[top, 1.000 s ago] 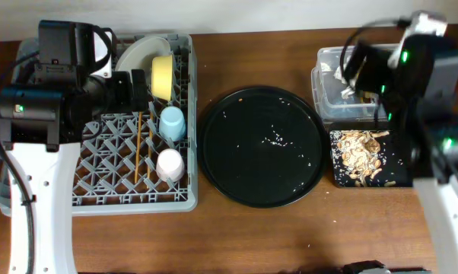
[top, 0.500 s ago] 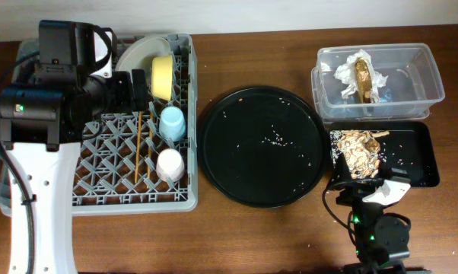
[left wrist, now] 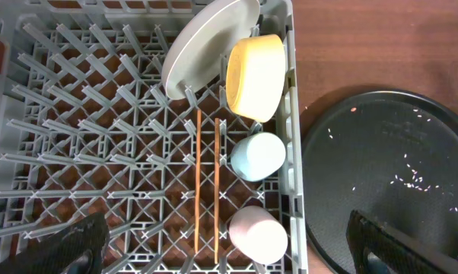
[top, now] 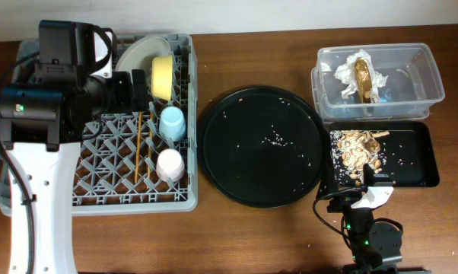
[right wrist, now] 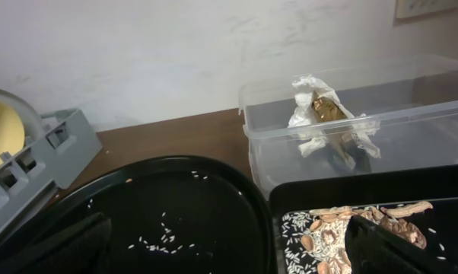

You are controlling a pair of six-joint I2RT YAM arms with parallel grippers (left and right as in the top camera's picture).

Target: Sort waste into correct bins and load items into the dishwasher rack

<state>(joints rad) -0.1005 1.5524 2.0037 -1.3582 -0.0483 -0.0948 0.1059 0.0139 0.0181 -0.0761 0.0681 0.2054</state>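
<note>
Dishwasher rack (top: 138,204) sits at the left edge of the tabletop (top: 252,236). Plate (top: 141,53), yellow bowl (top: 162,76), blue cup (top: 173,122), pink cup (top: 170,164) and chopsticks (top: 140,148) crowd its right side, open pegs to the left. Round black tray (top: 262,146) in the centre, crumbs (top: 275,138) on it. Clear tub (top: 419,76) holds the wrapper (top: 358,72). Shallow black tray (top: 411,156) holds the scraps (top: 357,152). Left end effector (left wrist: 225,228) spread over the rack. Right end effector (right wrist: 225,236) spread, low at the trays' near edges.

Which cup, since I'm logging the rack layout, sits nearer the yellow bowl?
The light blue cup: it sits right beside the yellow bowl, while the pale pink cup stands beyond it, farther along the same side of the rack.
</note>
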